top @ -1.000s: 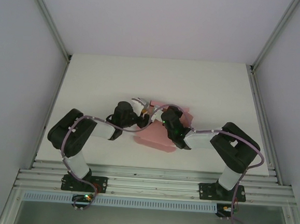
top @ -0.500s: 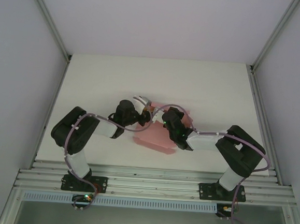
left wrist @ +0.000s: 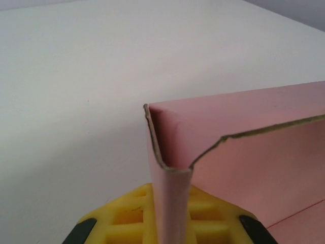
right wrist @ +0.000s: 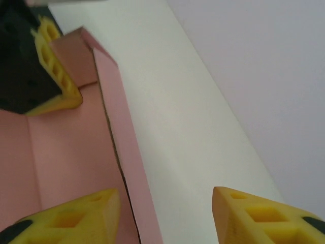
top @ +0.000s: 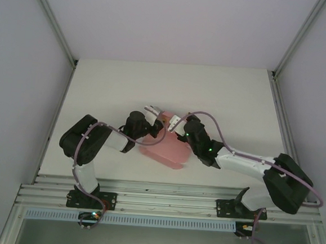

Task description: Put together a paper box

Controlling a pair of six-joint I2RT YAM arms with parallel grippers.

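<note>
While the left gripper (left wrist: 170, 216) clamps a folded corner of the box (left wrist: 254, 117), the right gripper (right wrist: 165, 206) gapes open around the adjoining wall; any tug now could crease or tear the thin card.

A pink paper box (top: 162, 149) lies in the middle of the white table (top: 222, 93). The left arm (top: 88, 141) reaches in from the lower left. The right arm (top: 250, 163) reaches in from the lower right. The left gripper (top: 153, 111) is at the box's upper left edge. The right gripper (top: 175, 123) is just beside it, over the pink card.
</note>
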